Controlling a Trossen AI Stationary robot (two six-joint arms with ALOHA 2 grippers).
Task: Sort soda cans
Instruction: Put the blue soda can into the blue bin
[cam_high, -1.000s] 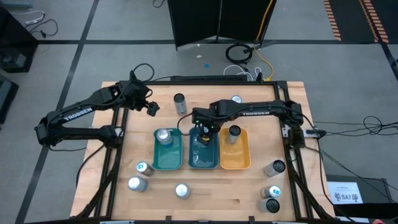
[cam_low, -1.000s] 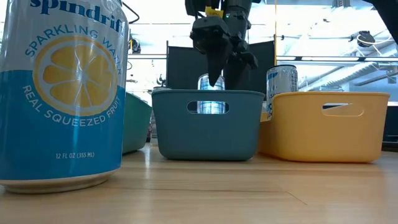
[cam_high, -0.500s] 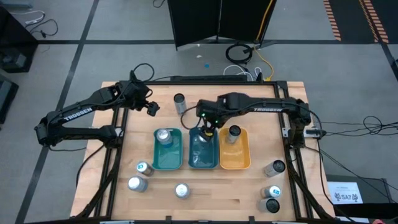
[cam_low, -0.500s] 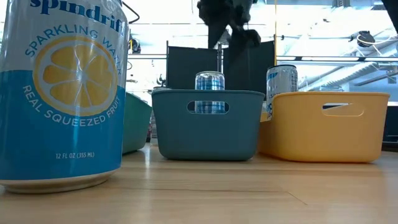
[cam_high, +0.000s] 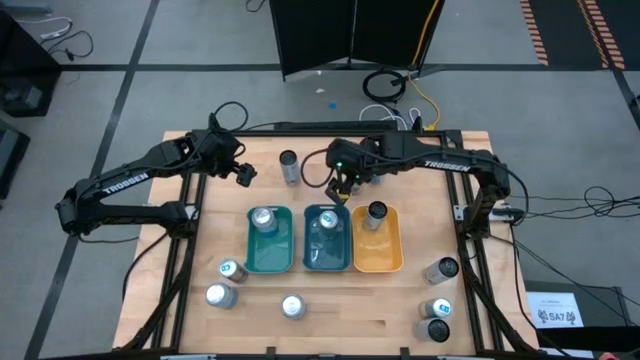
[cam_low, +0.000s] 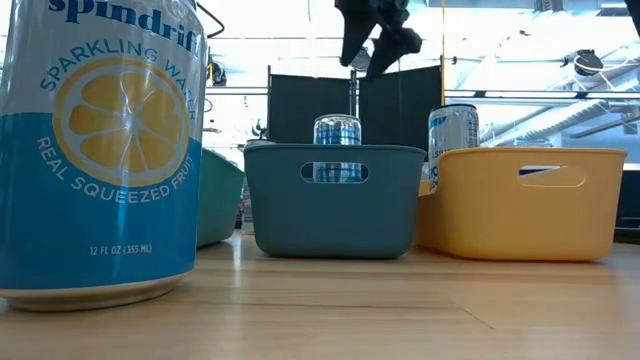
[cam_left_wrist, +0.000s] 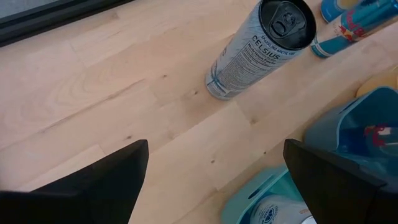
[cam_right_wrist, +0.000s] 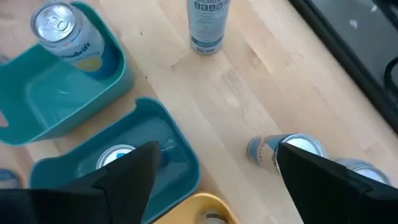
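Note:
Three trays stand side by side mid-table: green (cam_high: 270, 255), blue (cam_high: 312, 256) and orange (cam_high: 378, 255). A soda can stands upright on the floor of each: (cam_high: 263, 218), (cam_high: 327, 220), (cam_high: 376, 212). My right gripper (cam_high: 343, 186) hangs open above the blue tray's far end, high over its can (cam_low: 338, 135), touching nothing. My left gripper (cam_high: 243, 175) waits open above the far left of the table, near a tall Celsius can (cam_left_wrist: 261, 46) standing on its base.
More cans stand on the table: three near the front left (cam_high: 230, 269), (cam_high: 218, 295), (cam_high: 292, 306), three at the front right (cam_high: 441, 268), (cam_high: 436, 307), (cam_high: 437, 330). Two cans (cam_right_wrist: 286, 149) stand near the far edge. A Spindrift can (cam_low: 100, 150) fills the low view's left.
My right gripper has risen from just over the can in the blue tray and drawn back toward the table's far edge. The can stays upright in the tray.

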